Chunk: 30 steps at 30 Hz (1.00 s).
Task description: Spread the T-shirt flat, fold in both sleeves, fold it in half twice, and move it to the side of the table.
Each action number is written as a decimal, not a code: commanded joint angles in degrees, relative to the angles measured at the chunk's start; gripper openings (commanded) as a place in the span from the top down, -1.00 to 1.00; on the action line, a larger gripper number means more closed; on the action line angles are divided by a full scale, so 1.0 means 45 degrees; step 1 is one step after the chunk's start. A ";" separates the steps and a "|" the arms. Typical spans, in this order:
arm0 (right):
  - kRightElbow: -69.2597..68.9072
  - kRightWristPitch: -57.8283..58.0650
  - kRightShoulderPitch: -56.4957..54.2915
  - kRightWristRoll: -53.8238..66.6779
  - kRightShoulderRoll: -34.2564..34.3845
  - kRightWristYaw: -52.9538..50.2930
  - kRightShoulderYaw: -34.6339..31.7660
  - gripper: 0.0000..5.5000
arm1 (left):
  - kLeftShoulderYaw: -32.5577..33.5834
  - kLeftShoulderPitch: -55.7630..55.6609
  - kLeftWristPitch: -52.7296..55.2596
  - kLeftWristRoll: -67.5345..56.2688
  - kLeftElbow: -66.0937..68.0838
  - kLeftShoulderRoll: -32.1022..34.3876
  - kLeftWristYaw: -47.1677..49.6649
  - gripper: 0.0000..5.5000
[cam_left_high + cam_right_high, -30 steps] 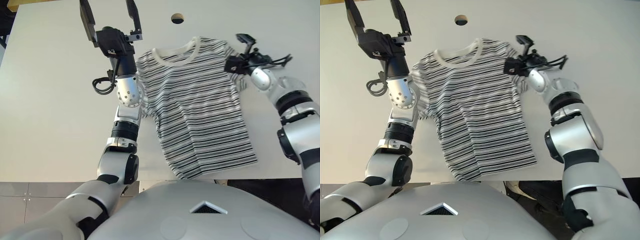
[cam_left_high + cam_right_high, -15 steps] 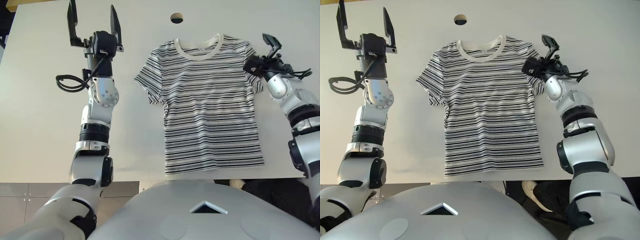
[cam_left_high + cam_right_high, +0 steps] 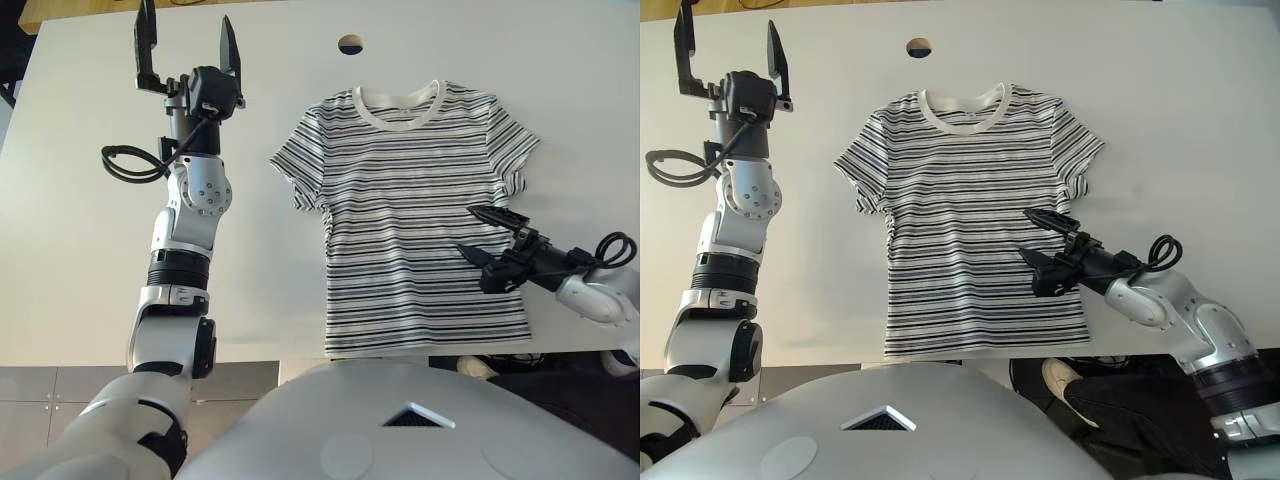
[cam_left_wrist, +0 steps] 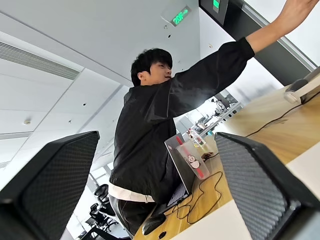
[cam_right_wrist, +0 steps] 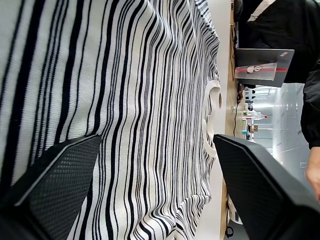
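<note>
The right gripper (image 3: 483, 232) is held wide open over the lower part of the striped T-shirt (image 3: 400, 180); contact with the cloth cannot be judged. The shirt is spread flat on the white table (image 3: 70, 250), sleeves unfolded. The left gripper (image 3: 187, 45), equally wide, is raised well apart from it.

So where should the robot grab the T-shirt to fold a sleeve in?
Pinch the outer hem of the right sleeve, coming from the robot's right with the right end effector. The T-shirt lies flat, so that free edge probably lifts easiest.
</note>
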 commanded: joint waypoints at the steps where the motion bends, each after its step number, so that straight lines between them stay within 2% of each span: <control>1: 0.0258 0.0414 0.0355 -0.0863 -0.0197 0.0979 0.0134 -0.52 | -0.0168 0.0015 0.0148 0.0049 0.0061 0.0140 0.0063 -0.56; 9: -0.0505 0.0076 0.0716 -0.0532 0.0168 0.0908 -0.0362 -0.52 | -0.0838 -0.0074 0.0097 0.0597 0.0784 0.0574 -0.0062 -0.56; 12: -0.1905 -0.0717 -0.0068 0.2513 0.1781 -0.0236 -0.1209 -0.52 | -0.1539 -0.0349 0.0260 0.1441 0.1537 0.1004 -0.0003 -0.56; 16: -0.2818 0.0432 -0.1622 0.7032 0.4134 -0.0835 -0.2333 -0.52 | -0.2121 -0.0546 0.0843 0.2534 0.2015 0.1848 0.0111 -0.56; 20: -0.1658 0.1344 -0.2151 0.6556 0.5129 -0.1219 -0.3024 -0.52 | -0.3090 -0.1038 0.1436 0.3758 0.2405 0.2789 -0.0475 -0.56; 24: -0.1480 0.1464 -0.2110 0.5853 0.5528 -0.1094 -0.3256 -0.52 | -0.4637 -0.1552 0.1570 0.5059 0.3178 0.3725 -0.1945 -0.56; 30: -0.1334 0.1218 -0.2144 0.5331 0.5798 -0.0764 -0.3247 -0.52 | -0.6543 -0.2445 0.0887 0.5935 0.4757 0.3859 -0.3364 -0.56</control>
